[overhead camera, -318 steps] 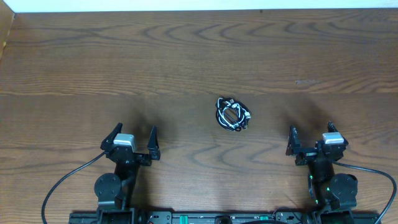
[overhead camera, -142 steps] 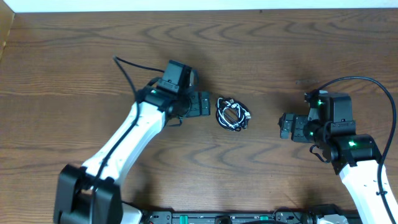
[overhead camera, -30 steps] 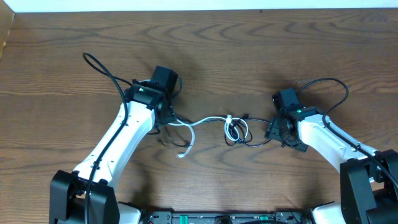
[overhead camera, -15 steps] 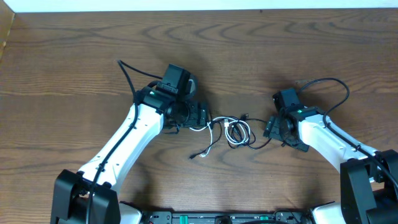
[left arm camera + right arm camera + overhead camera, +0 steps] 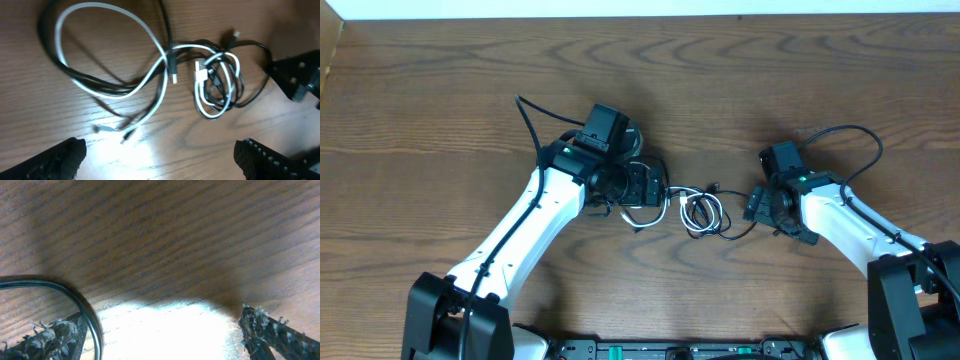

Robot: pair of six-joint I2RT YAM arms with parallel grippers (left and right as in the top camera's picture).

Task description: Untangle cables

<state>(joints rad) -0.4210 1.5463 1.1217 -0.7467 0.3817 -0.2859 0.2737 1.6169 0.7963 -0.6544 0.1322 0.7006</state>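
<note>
The cables lie mid-table: a small coiled bundle (image 5: 700, 211) of white and black cords, with a slack white loop (image 5: 655, 213) trailing left. My left gripper (image 5: 655, 187) hovers over that loop, open and empty. In the left wrist view the bundle (image 5: 215, 82) and the white loop (image 5: 145, 27) lie beyond my wide-open fingers (image 5: 162, 160). My right gripper (image 5: 757, 212) is low at the bundle's right end. Its fingers (image 5: 162, 335) are apart, and a thin black cord (image 5: 85, 310) runs against the inside of the left finger.
The wooden table (image 5: 740, 90) stretches around the cables. Thick black robot cables arc behind each arm, left (image 5: 535, 125) and right (image 5: 850, 135). A pale wall edge (image 5: 620, 8) runs along the far side.
My left gripper, which held the white cable stretched out to the left, has moved right toward the bundle and let go. The white cable is now slack in a loop. The right arm has held still.
</note>
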